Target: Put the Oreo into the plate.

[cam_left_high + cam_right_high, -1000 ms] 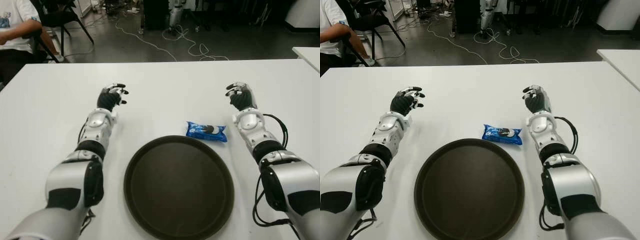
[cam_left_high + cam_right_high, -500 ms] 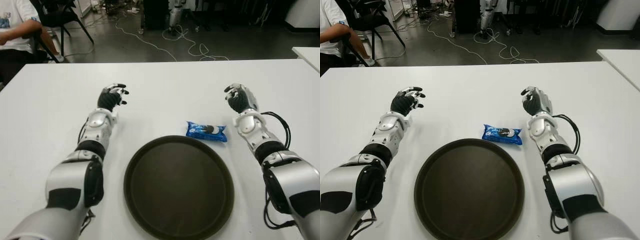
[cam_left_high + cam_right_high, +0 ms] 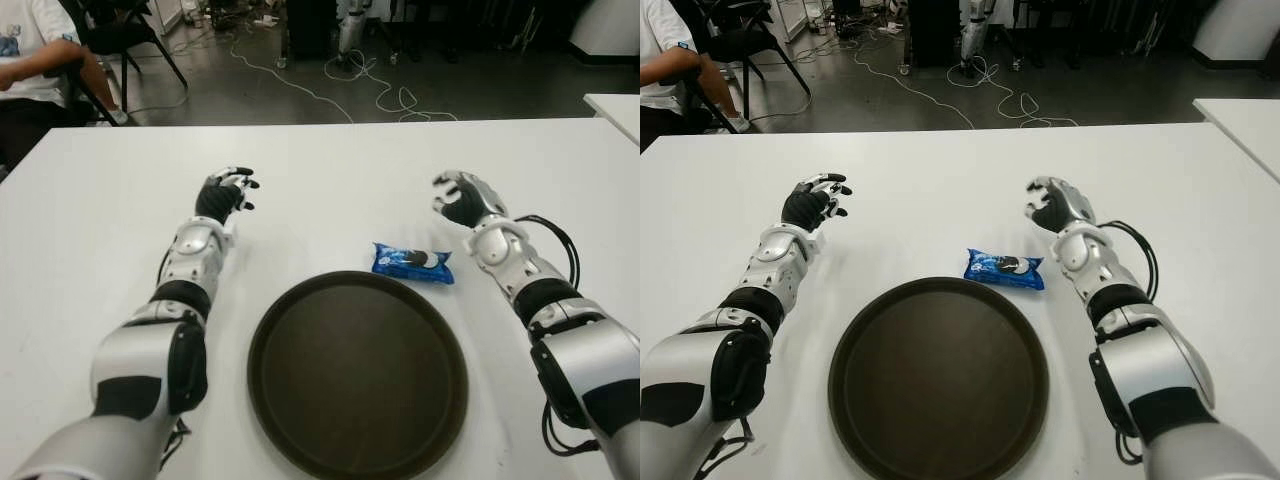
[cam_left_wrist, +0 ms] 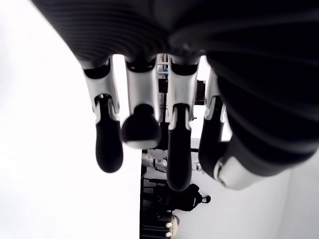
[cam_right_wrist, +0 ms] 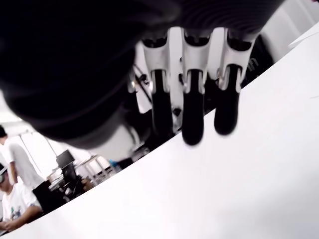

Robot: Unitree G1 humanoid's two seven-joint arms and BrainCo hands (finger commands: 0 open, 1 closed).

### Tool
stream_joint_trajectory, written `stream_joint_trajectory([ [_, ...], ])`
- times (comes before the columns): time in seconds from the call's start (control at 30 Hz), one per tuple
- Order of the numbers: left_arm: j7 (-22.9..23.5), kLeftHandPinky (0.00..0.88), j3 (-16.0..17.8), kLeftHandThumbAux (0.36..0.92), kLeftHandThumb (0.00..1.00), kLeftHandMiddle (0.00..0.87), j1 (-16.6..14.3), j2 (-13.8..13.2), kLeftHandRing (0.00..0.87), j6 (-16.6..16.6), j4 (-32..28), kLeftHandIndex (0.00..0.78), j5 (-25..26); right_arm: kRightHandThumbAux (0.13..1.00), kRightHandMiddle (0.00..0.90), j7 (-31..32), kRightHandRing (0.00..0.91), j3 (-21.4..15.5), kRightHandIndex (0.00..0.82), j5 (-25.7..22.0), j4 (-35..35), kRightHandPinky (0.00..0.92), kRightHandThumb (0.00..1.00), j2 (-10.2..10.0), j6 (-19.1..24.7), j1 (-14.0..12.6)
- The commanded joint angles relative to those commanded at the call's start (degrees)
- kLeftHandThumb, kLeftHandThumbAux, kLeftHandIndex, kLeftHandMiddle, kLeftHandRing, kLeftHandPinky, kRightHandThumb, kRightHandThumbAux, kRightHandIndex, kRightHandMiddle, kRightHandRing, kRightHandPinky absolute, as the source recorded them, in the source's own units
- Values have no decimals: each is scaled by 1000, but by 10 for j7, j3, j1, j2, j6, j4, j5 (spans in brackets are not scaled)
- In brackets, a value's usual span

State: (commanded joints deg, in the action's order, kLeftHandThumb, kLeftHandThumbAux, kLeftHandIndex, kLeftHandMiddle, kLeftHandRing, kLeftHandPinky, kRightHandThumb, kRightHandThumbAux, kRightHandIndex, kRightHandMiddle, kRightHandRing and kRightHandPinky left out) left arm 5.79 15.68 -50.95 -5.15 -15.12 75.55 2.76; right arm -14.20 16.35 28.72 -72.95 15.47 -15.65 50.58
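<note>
The Oreo (image 3: 413, 262) is a blue packet lying flat on the white table (image 3: 330, 180), just beyond the far right rim of the plate. The plate (image 3: 357, 372), dark brown and round, holds nothing. My right hand (image 3: 457, 196) hovers up and to the right of the packet, apart from it, fingers loosely extended and holding nothing; the right wrist view shows its fingers (image 5: 193, 114) over bare table. My left hand (image 3: 224, 192) shows far to the left of the plate, fingers relaxed (image 4: 142, 129) and holding nothing.
A person in a white shirt (image 3: 30, 45) sits on a black chair beyond the table's far left corner. Cables (image 3: 330, 80) trail over the floor behind the table. A second white table's corner (image 3: 615, 105) shows at the far right.
My right hand has swung left toward the Oreo and turned its fingers inward. The left hand, the packet and the plate have stayed where they were.
</note>
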Motion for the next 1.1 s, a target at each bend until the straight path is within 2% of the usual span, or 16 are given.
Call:
stream_joint_trajectory([
  [0.07,1,834,0,667,850,529,0,0,842,0,0,406,1,749,151,4,152,6,163,6,4,112,73,2,4,0],
  [0.1,2,834,0,667,850,529,0,0,842,-1,0,405,1,717,102,11,101,17,104,16,12,65,15,6,9,2],
  [0.23,4,832,-2,666,850,531,1,-1,843,-3,0,406,1,700,48,37,51,44,54,38,55,50,3,17,26,4],
  [0.4,1,839,-5,667,850,531,1,-1,847,-2,1,405,-3,695,10,72,16,63,18,59,135,36,0,34,56,-10],
  [0.83,1,831,-8,667,850,528,1,-2,840,-1,0,405,0,718,0,128,0,77,0,82,264,27,0,70,93,-50],
  [1.1,3,831,-7,667,849,524,1,-2,838,0,1,404,2,721,0,145,0,75,0,90,313,5,0,85,100,-67],
])
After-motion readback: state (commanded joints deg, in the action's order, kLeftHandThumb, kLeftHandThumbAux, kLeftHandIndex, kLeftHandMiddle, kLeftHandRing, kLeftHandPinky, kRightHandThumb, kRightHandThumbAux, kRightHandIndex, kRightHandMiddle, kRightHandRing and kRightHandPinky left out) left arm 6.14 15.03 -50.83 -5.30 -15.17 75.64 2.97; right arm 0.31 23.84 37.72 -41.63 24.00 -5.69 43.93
